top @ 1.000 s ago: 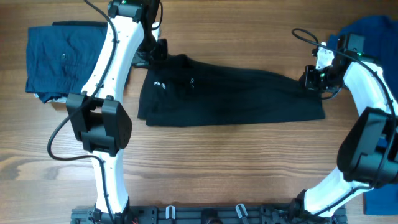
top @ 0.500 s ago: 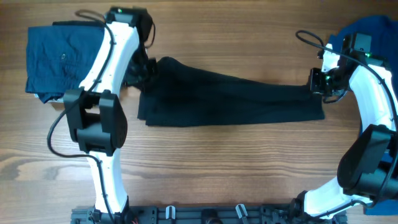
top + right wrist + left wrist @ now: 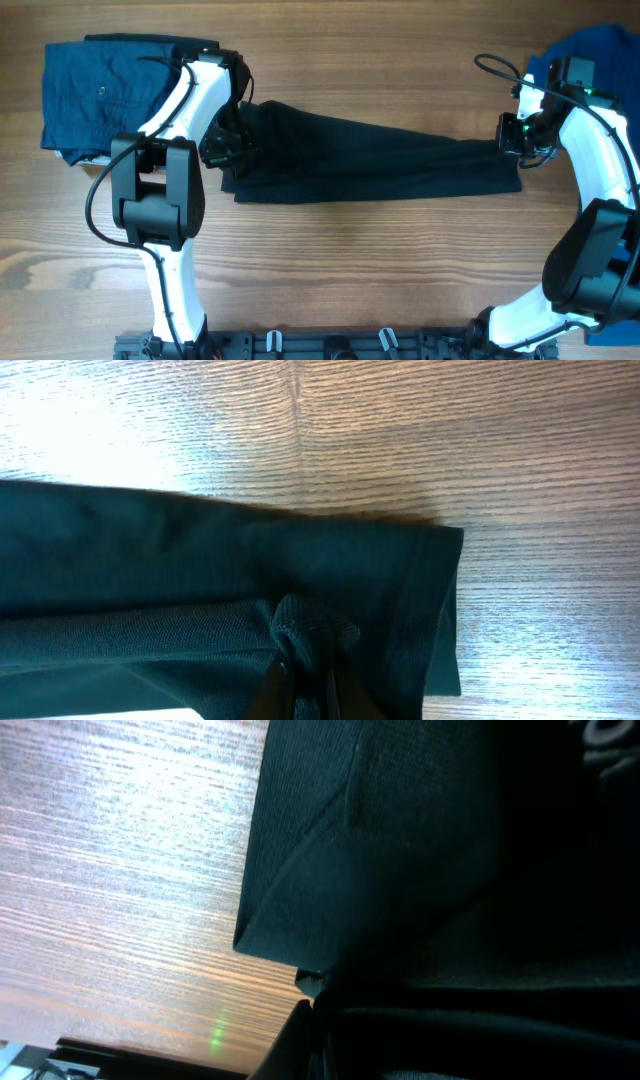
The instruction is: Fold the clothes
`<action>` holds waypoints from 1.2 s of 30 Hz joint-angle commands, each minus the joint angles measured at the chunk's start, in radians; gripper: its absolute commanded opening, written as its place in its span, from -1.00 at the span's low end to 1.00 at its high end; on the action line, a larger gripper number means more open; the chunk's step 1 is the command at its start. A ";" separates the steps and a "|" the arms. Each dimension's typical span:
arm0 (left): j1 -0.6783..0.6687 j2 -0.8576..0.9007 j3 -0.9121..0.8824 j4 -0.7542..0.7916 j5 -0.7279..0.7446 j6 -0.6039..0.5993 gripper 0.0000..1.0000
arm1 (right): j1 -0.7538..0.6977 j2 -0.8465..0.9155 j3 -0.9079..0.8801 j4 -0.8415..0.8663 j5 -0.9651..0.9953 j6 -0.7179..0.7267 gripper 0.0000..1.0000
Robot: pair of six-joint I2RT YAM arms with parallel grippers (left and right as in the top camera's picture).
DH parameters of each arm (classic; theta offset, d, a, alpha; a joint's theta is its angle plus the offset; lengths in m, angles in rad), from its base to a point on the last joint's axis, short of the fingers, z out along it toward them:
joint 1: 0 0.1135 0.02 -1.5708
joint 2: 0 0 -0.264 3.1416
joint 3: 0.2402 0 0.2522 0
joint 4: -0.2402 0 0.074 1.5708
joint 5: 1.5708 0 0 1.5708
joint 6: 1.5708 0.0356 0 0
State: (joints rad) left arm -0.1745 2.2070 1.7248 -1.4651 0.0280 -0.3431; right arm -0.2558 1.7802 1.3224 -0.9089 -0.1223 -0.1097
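The black shirt [image 3: 370,160] lies drawn out in a long, narrow band across the middle of the table [image 3: 350,270], running left to right with a tool at each end.

Nearest to us, at the table's near right corner, we see a patch of blue cloth [image 3: 612,325]. It is cut by the frame and partly covered by the right arm, so we cannot tell what it is.

Further in, the left tool [image 3: 228,148] sits on the shirt's left end, pressed together. From above, the fabric there rises in a fold toward it, and we take it to be pinching the shirt. The left wrist view is more than half filled with dark cloth [image 3: 420,870] over bare wood [image 3: 120,870]. The fingers are lost in shadow along the bottom edge, and a scrap of pale print [image 3: 605,740] in the top corner is too cut off to read.

The right tool [image 3: 512,135] is at the shirt's right end, toward the table's right edge. In its wrist view the fingers [image 3: 285,685] are closed on a small bunch of fabric just inside the hem [image 3: 445,610], while a raised fold of the cloth runs left from them.

Farthest off, a navy garment [image 3: 100,85] lies folded at the far left corner, and the left arm hides its right edge. A bright blue garment [image 3: 595,45] lies at the far right corner, cut off by the frame.
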 commanded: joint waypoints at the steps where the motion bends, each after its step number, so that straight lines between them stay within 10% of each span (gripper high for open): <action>1: 0.003 -0.017 -0.008 0.011 0.016 -0.014 -0.92 | 0.003 0.031 -0.009 0.011 0.014 0.005 -0.91; 36: 0.003 -0.017 -0.008 0.037 0.016 -0.013 -0.84 | 0.003 0.161 -0.009 -0.065 0.014 0.042 -0.91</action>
State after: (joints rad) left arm -0.1745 2.2070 1.7248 -1.4239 0.0349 -0.3435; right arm -0.2558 1.9209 1.3224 -0.9634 -0.1223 -0.0799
